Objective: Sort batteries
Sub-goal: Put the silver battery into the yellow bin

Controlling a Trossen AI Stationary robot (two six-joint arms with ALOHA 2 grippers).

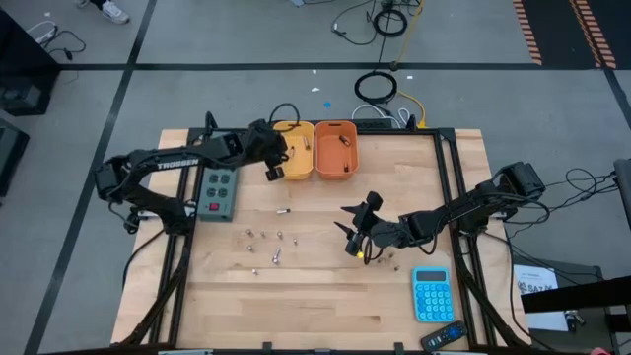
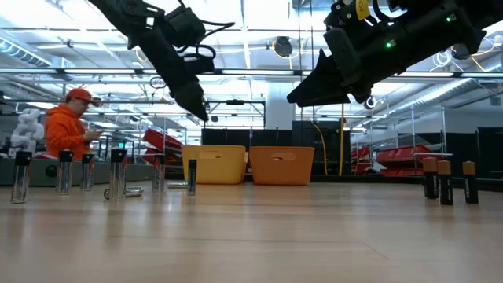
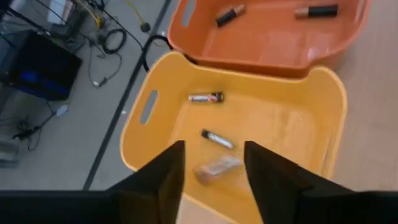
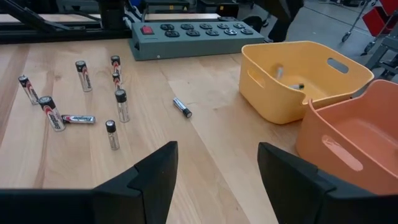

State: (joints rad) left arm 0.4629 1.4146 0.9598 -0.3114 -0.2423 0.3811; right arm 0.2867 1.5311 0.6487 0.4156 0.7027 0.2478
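Note:
My left gripper [image 1: 273, 170] hangs open over the left edge of the yellow bin [image 1: 293, 148]. In the left wrist view its fingers stand apart [image 3: 214, 146] above a blurred battery [image 3: 216, 168] inside the bin; two more batteries [image 3: 206, 98] lie on the bin's floor. The orange bin [image 1: 336, 150] beside it holds two batteries [image 3: 230, 15]. Several batteries [image 4: 81, 93] stand or lie on the table's left half, and one [image 4: 182, 107] lies alone. My right gripper [image 1: 353, 229] hovers open above the table's middle, holding nothing.
A grey power strip [image 1: 218, 192] lies on the table's left. A blue calculator [image 1: 431, 294] and a dark remote [image 1: 444, 337] sit at the near right. Three dark batteries [image 2: 446, 181] stand upright on the right. A person in orange [image 2: 69, 126] stands beyond the table.

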